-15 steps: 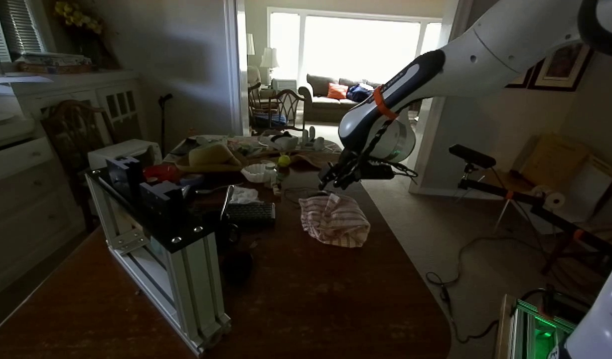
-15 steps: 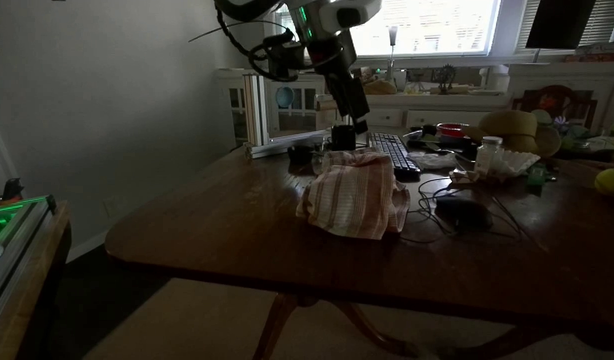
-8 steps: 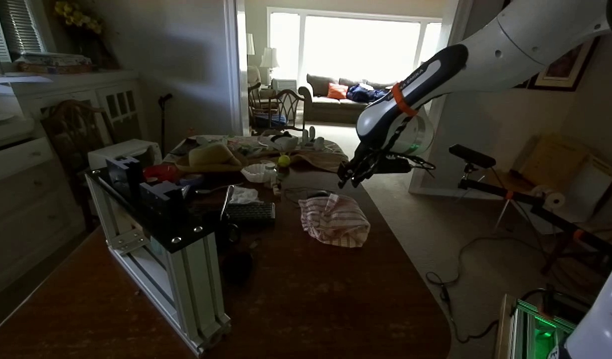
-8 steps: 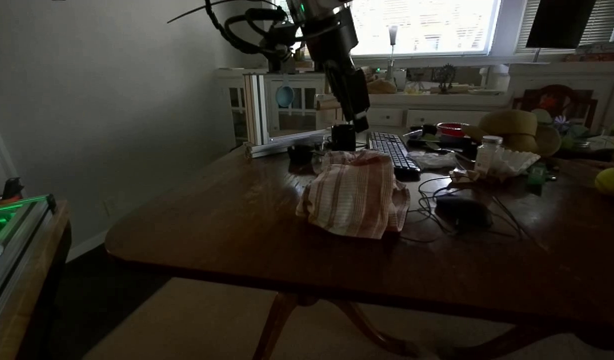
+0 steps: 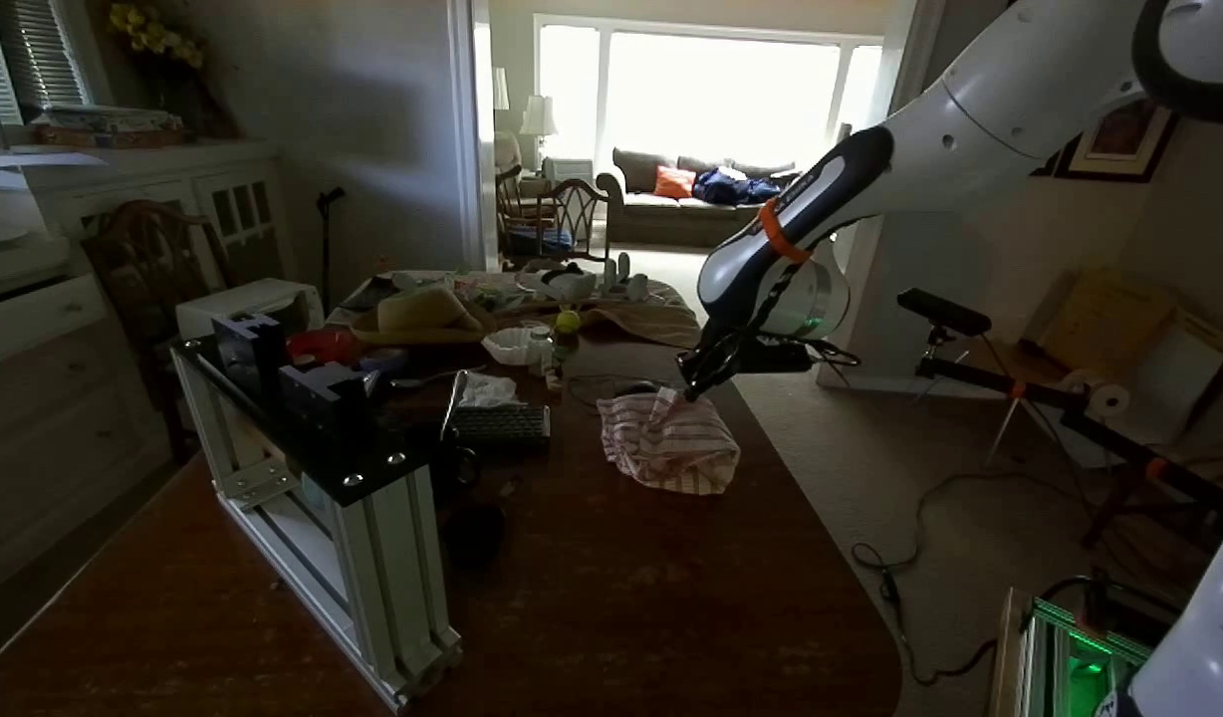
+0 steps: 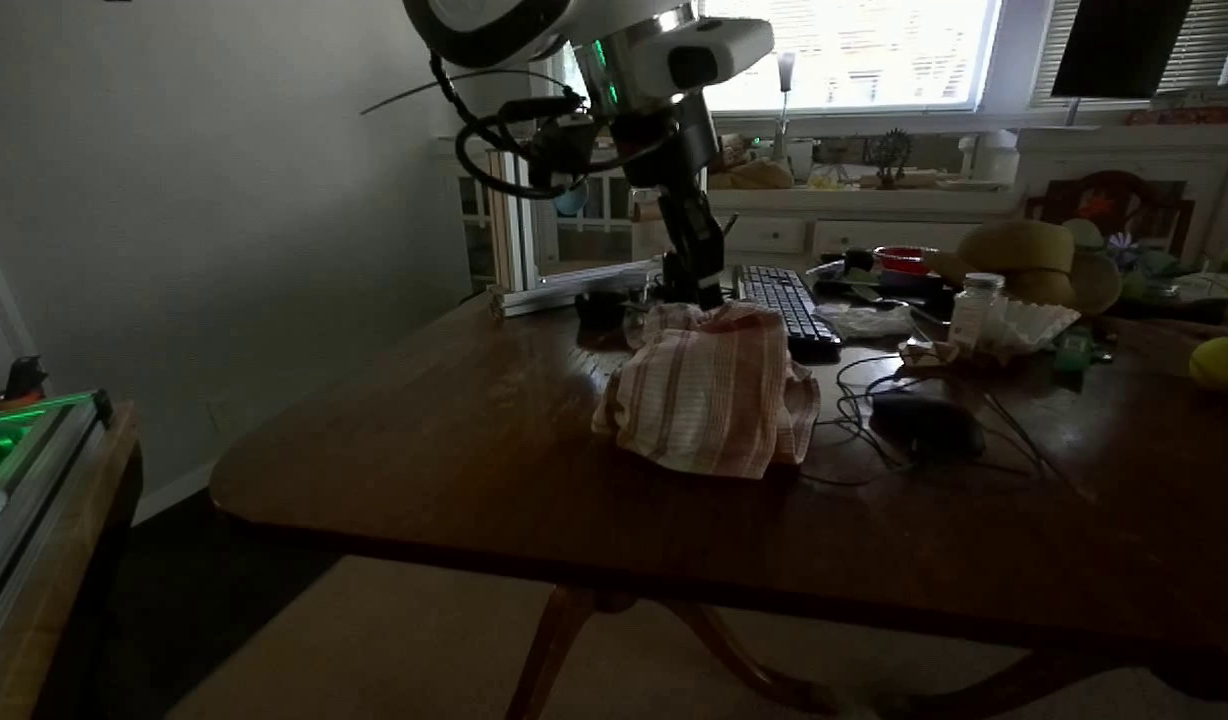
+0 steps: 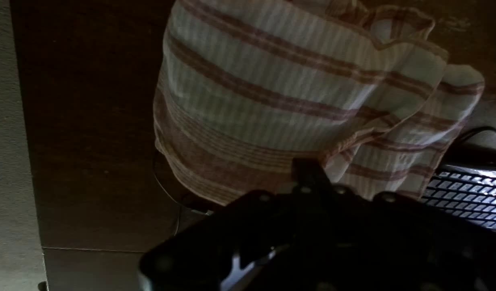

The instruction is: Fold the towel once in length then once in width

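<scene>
Striped towel, partly folded and rumpled, on the desk, near the keyboard and the computer mouse. The hand slants down over the towel with its fingers together, tips beside a turned edge; whether they touch the cloth, I cannot tell from where I stand.

— Where's the light from?
— In both exterior views, a blown-out window beyond the bench; the bench is dim.
— And the wrist view?
— Murkier: the tool above the bench is almost black.
</scene>
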Controlling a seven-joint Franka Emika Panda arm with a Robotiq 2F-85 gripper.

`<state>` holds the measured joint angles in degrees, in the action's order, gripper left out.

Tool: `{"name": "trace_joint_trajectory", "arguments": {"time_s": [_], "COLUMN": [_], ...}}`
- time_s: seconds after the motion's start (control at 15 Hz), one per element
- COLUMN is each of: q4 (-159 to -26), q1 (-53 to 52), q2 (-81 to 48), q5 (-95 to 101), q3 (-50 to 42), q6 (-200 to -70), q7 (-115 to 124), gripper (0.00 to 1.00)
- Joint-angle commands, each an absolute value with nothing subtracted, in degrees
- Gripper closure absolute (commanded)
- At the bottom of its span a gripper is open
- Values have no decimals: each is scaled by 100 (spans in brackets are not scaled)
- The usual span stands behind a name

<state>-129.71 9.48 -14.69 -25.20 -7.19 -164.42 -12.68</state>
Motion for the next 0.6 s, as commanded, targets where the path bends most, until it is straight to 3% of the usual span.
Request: {"name": "trace_joint_trajectory", "arguments": {"time_s": [0.0,0.53], "q4": [-12605,-12073], "q1": [949,1038], "q2": [-2151,-3216], "q5": [-2769,-2177], "q3": [-613,-656], "q6": [-16895,-16908], "q7": [-1162,-401], "gripper": [100,100]}}
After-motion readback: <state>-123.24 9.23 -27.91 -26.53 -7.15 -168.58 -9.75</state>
